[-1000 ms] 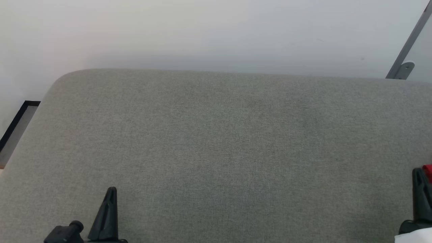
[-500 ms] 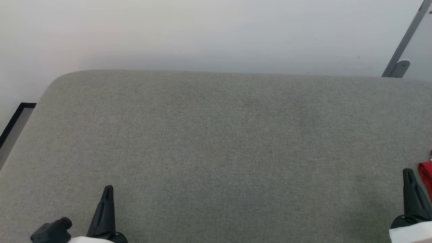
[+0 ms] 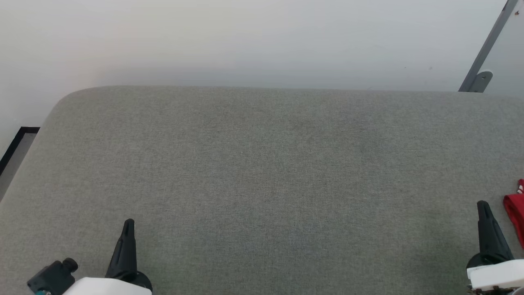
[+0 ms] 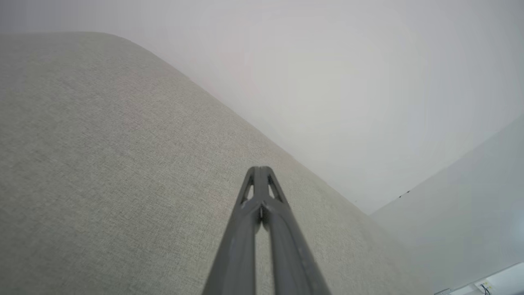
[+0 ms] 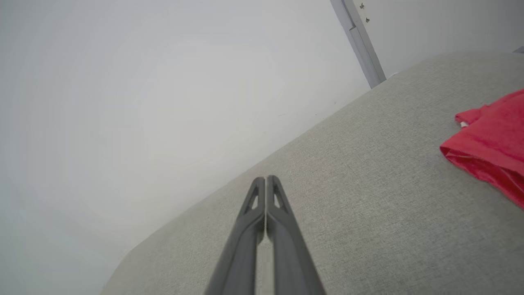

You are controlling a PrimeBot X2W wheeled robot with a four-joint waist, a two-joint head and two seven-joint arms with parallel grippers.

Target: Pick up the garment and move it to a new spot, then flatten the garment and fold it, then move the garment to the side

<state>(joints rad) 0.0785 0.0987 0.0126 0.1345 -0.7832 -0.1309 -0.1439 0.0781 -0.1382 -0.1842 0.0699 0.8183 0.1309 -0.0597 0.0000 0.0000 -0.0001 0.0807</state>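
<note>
Head view: a grey cloth-covered counter (image 3: pixel 262 164) with a rounded far-left corner stands against a pale wall (image 3: pixel 262 37). A grey metal strut (image 3: pixel 487 41) slants down the wall to a small bracket at upper right.

The garment (image 3: pixel 515 211) lies bunched on the counter at the far right, cut off by the frame edge. In the right wrist view the garment (image 5: pixel 491 143) is a rumpled red heap with a doubled lower edge and a speck of white at its upper left corner. Lettering cannot be made out.

The right hand (image 3: pixel 483 204) is near the garment but apart from it, with bare grey cloth between them. Its fingers are pressed together and hold nothing (image 5: pixel 266 179).

The left hand (image 3: pixel 128 223) is at lower left, well apart from the garment. Its fingers are likewise pressed together at the tips and empty (image 4: pixel 260 169).
</note>
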